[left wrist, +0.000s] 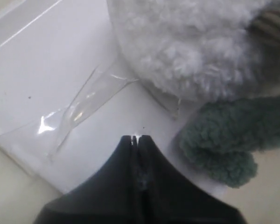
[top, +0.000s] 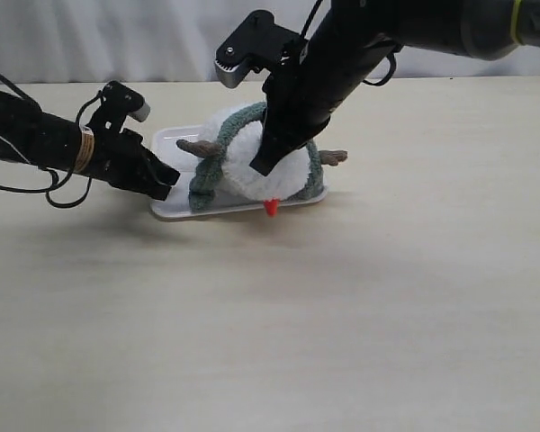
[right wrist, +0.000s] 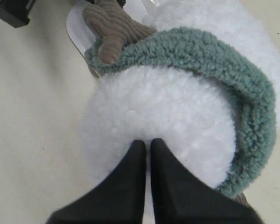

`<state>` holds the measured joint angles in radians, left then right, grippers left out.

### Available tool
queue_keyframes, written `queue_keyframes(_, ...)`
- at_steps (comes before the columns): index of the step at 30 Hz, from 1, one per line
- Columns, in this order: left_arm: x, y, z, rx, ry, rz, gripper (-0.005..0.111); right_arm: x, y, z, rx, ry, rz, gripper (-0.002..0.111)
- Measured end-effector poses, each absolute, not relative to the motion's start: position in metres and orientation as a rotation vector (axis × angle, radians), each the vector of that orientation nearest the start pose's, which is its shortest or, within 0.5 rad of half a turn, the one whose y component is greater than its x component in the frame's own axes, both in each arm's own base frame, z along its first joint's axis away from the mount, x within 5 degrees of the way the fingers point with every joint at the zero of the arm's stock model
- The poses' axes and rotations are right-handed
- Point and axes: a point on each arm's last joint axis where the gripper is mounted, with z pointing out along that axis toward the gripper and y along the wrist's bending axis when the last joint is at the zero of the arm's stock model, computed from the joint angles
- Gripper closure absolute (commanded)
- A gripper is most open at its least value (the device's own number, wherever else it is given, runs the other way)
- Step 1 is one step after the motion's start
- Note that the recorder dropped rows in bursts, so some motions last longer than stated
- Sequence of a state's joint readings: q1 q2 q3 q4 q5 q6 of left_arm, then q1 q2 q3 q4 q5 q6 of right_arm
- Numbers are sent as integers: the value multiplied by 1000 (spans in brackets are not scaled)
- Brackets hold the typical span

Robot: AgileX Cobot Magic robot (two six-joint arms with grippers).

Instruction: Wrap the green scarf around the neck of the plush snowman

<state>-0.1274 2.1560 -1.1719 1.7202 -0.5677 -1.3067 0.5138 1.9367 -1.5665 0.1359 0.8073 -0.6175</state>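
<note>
The plush snowman (top: pixel 283 175) lies face down on a white tray (top: pixel 166 139), its orange nose (top: pixel 271 208) towards the front. The green scarf (top: pixel 202 184) arches over the neck crease between head and body, with one end hanging down on each side. In the right wrist view the scarf (right wrist: pixel 214 56) curves round behind the head (right wrist: pixel 163 112), under a brown twig arm (right wrist: pixel 112 28). My right gripper (right wrist: pixel 145 141) is shut, tips against the head's fluff. My left gripper (left wrist: pixel 136 138) is shut over the tray, beside a scarf end (left wrist: pixel 224 140).
A crinkled clear plastic film (left wrist: pixel 84 105) lies on the tray (left wrist: pixel 60 70) near the left gripper (top: pixel 166 184). The right arm (top: pixel 342 54) reaches down over the snowman from the back right. The tray rests on a plain beige table (top: pixel 342 315).
</note>
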Motion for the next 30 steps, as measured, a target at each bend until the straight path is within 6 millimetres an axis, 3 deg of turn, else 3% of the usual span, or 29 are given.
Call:
queue_keyframes(20,379,-94,73,640,2455,-638,107,384,223,250,-1179,2180,94,104)
queue_keyframes(24,373,-97,72,658,2455,-699,107,396,228,247,-1160,2176,97,104)
queue_keyframes(30,370,-99,72,655,2455,-736,107,430,227,242,-1064,2166,94,104)
